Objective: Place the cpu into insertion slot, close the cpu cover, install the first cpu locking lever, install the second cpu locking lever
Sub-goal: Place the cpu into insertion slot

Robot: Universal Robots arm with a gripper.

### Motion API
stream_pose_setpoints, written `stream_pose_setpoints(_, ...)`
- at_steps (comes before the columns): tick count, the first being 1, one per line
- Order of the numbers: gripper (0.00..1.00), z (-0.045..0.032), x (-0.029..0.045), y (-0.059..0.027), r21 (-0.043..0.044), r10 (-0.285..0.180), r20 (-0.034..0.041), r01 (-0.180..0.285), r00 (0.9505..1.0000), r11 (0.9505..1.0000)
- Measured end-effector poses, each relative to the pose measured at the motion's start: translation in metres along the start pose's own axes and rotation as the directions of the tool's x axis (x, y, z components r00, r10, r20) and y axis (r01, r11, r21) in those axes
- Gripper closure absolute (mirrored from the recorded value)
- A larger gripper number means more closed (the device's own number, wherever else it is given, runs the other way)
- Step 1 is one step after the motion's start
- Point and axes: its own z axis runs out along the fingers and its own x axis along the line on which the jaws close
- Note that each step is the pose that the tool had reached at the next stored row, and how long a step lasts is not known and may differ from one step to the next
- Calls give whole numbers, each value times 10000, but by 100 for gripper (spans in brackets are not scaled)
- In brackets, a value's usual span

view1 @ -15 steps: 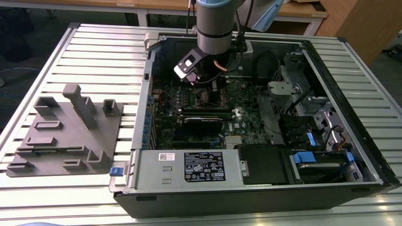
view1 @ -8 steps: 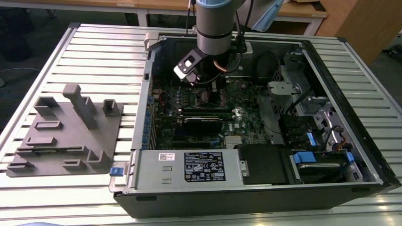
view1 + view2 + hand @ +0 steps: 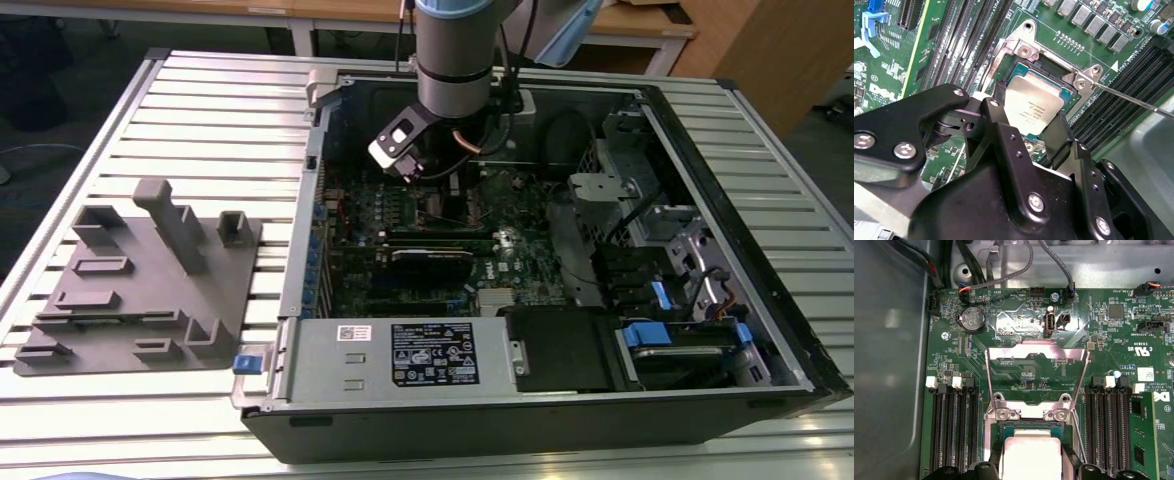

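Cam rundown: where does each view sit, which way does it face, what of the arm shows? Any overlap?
Exterior view: off the arm, high up, looking down into the open computer case; the arm reaches in.
First wrist view: on the arm, facing the motherboard and the raised cpu cover; claw tips show.
Second wrist view: on the arm, oblique to the board; claw body in the foreground.
Shared: both wrist views show the claw gripping the cpu at the insertion slot.

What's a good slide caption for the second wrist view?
The gripper, jaws shut on the cpu, at the insertion slot between rows of memory slots.
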Motion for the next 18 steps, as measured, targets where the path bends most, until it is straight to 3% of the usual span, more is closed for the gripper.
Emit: stream_pose_setpoints(18, 46, 21, 0, -2, 0, 0, 0, 0, 10000, 10000)
